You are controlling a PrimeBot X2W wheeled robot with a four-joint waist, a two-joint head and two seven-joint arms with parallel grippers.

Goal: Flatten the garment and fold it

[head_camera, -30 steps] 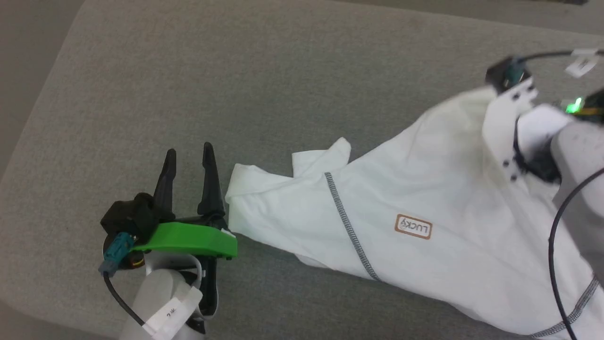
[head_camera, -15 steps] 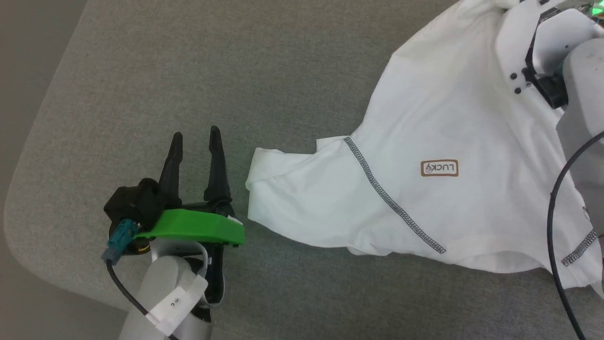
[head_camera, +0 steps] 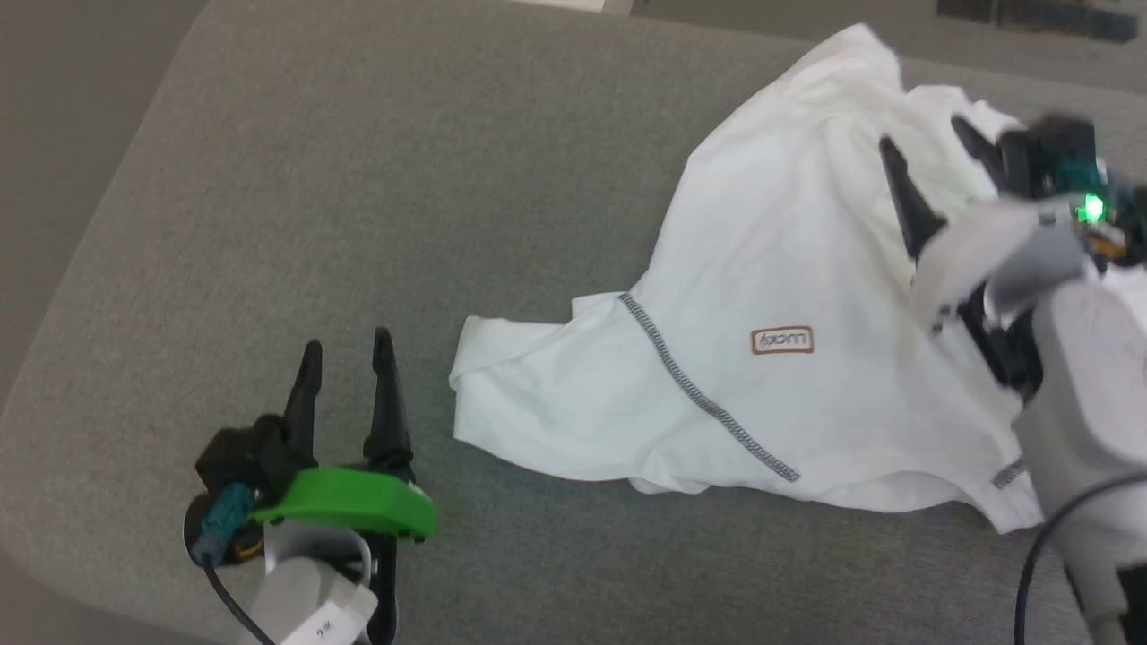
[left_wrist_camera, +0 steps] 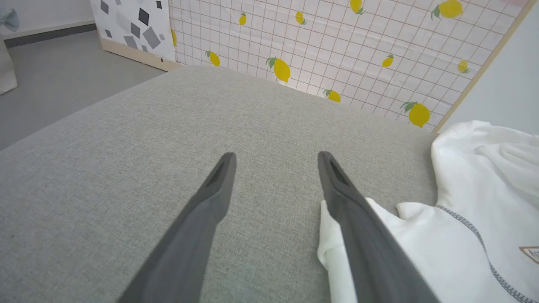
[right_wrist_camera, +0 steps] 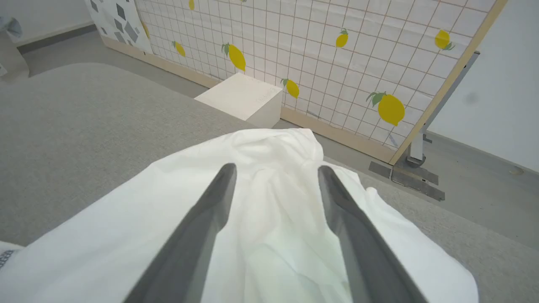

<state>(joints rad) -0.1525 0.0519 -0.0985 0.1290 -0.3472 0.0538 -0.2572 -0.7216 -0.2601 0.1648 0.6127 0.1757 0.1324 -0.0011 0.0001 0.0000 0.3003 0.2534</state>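
1. Slumped since half a second earlier, when its far end hung raised at the right gripper (head_camera: 923, 133), the garment (head_camera: 789, 269) lay crumpled on the grey bench (head_camera: 403, 179).
2. That gripper's fingers stood spread and empty over the bunched far end.
3. The left gripper (head_camera: 348, 339), also spread, hovered just beside the sleeve.

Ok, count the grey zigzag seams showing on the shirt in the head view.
2. One long seam runs diagonally left of the patch; a short piece shows at the garment's lower right edge, by the right arm. Folds may hide more.
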